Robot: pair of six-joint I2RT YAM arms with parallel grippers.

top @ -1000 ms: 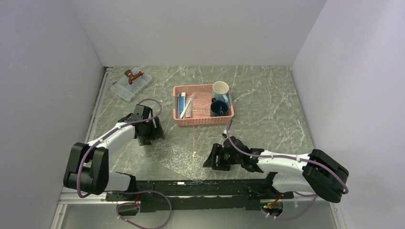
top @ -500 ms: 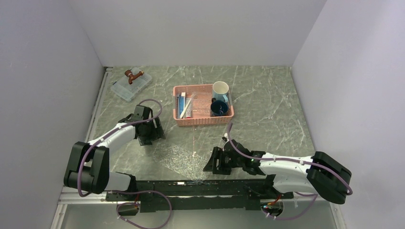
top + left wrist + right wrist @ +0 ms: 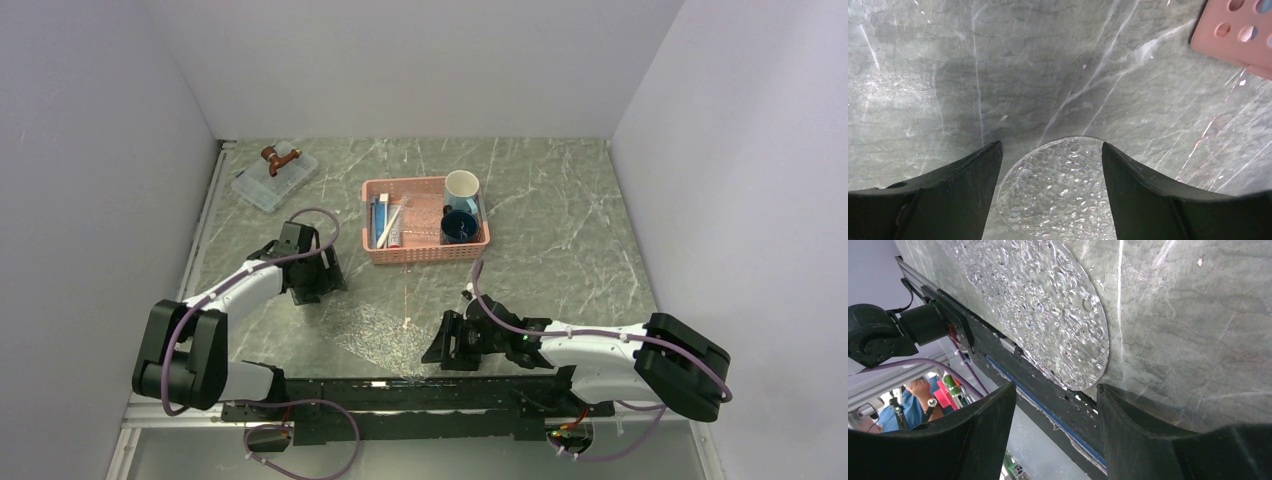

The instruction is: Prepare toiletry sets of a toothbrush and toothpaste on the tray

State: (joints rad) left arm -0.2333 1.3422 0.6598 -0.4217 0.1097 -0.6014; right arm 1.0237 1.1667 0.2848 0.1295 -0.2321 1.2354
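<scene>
bench (image 3: 560, 220): grey-green marble look, pale walls (image 3: 420, 60) around
tray (image 3: 375, 325): near edge, between both hands
left hand (image 3: 1050, 145): wide, empty, at tray's end
right hand (image 3: 1055, 387): wide, empty too
toothbrush (image 3: 388, 222), toothpaste (image 3: 377, 215): in basket (image 3: 425, 255)

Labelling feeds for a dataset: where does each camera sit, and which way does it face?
Top external: above, behind the bases, looking down on table, basket, tray; both arms show.
Left wrist: left arm, looking down at one tray end; open left pincer shows.
Right wrist: right arm, looking past the other end to the table's near edge; open right pincer shows.
Shared: all see the tray.
</scene>
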